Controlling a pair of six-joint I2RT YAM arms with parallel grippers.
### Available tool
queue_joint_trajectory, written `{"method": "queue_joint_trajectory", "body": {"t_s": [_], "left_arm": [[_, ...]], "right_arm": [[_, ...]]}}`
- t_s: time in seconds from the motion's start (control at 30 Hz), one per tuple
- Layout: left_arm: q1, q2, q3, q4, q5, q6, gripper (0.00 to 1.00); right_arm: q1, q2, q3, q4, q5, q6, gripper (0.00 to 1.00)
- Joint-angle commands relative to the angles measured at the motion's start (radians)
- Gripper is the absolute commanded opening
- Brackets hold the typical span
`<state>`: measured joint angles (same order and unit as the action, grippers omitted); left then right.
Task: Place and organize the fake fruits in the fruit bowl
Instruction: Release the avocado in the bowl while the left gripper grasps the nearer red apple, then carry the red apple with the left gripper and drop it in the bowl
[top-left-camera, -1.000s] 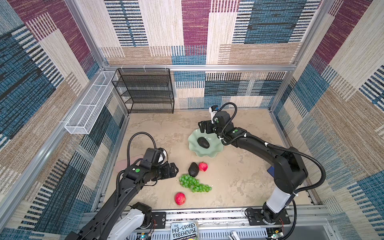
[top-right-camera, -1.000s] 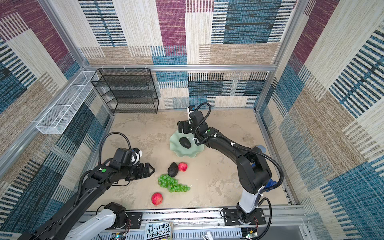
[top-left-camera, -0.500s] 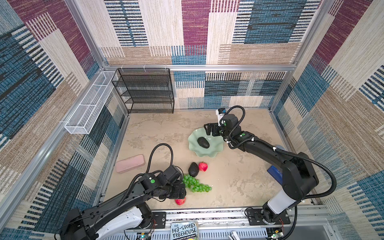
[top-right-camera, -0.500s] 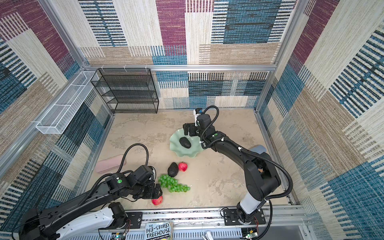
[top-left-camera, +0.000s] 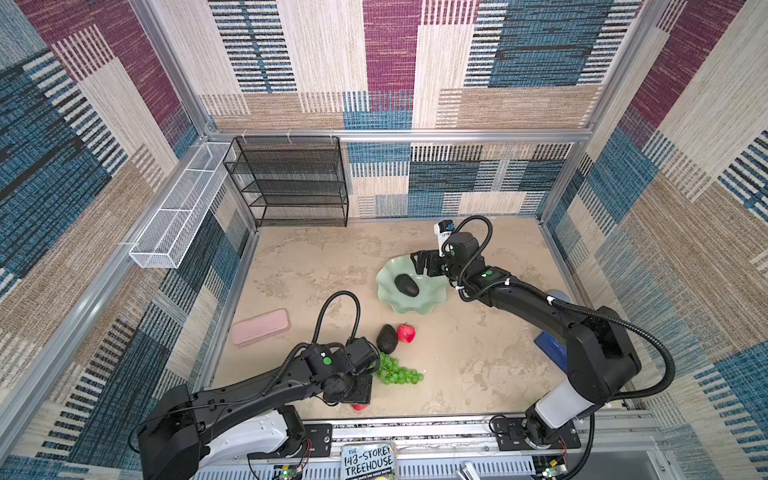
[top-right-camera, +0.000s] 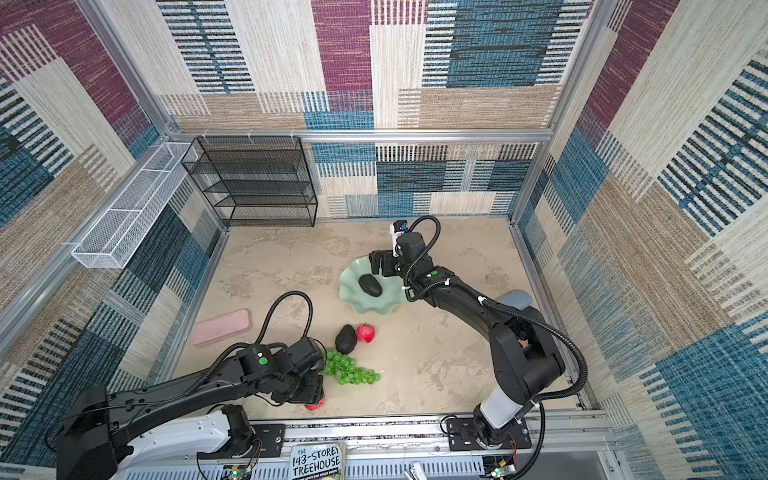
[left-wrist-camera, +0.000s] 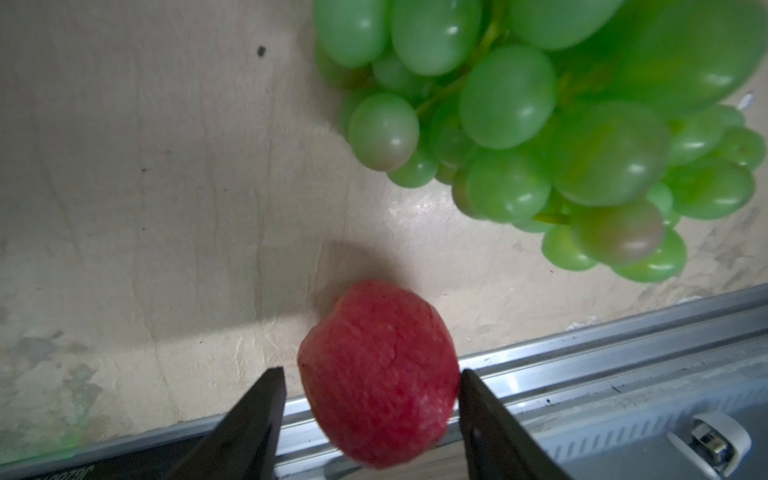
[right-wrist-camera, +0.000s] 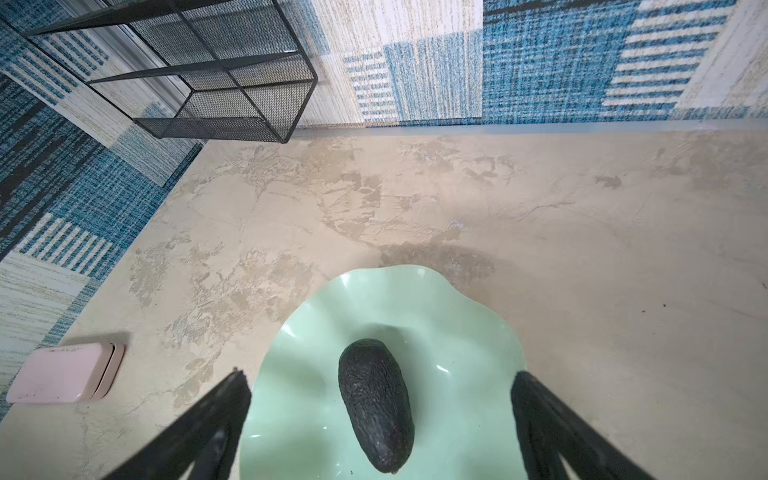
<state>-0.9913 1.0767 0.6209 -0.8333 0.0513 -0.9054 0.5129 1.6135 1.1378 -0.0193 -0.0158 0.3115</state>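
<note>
Left tool (left-wrist-camera: 372, 376) has swung down to the near edge of the table (top-left-camera: 478, 357), jaws narrowing. Next fruit coming up! The pale mint-green scalloped fruit bowl (top-left-camera: 432, 300) sits farther off to the right, with one dark pear-shaped avocado (top-left-camera: 406, 285) in it below the wide-spread right tool (top-left-camera: 423, 264). The small red apple-like fruit (left-wrist-camera: 374, 332) sits between the left fingers. One touches, the other is a sliver off. A firm pinch? Can't tell.

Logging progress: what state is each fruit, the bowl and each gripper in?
Mint-green scalloped bowl: upright, holds one avocado.
Dark avocado inside: lying flat.
Second dark avocado: on table.
Red apple beside it: on table.
Green grape bunch: on table.
Red apple at front rail: between left jaws.
Left gripper: straddling that apple, grip unclear.
Right gripper: open, above bowl.
</note>
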Motion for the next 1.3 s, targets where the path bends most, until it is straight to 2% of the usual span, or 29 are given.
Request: {"method": "queue_joint_trajectory", "body": {"t_s": [0.0, 0.2, 0.37, 0.6, 0.7, 0.83, 1.03, 1.27], "left_arm": [[-0.002, -0.016, -0.021, -0.013, -0.035, -0.041, 0.64], [-0.002, -0.069, -0.069, -0.012, -0.045, -0.072, 0.54], [-0.002, -0.113, -0.028, -0.011, -0.059, -0.058, 0.45], [0.003, -0.123, 0.075, -0.013, -0.095, 0.004, 0.44], [0.036, -0.091, 0.162, 0.016, -0.119, 0.075, 0.45], [0.136, 0.035, 0.296, 0.112, -0.056, 0.206, 0.45], [0.237, 0.348, 0.573, 0.220, 0.060, 0.383, 0.45], [0.299, 0.719, 0.949, 0.173, 0.093, 0.520, 0.45]], "right_arm": [[-0.003, 0.004, 0.006, 0.044, 0.000, 0.009, 1.00], [-0.006, 0.016, 0.020, 0.049, -0.005, 0.010, 1.00], [-0.009, 0.023, 0.025, 0.051, -0.011, 0.016, 1.00], [-0.020, 0.012, 0.016, 0.054, -0.021, 0.032, 1.00], [-0.041, -0.028, -0.004, 0.051, -0.026, 0.040, 1.00], [-0.075, -0.122, -0.084, 0.060, -0.024, 0.055, 1.00], [-0.096, -0.292, -0.242, 0.055, 0.005, 0.086, 1.00], [-0.097, -0.445, -0.412, 0.021, 0.001, 0.167, 1.00]]}}
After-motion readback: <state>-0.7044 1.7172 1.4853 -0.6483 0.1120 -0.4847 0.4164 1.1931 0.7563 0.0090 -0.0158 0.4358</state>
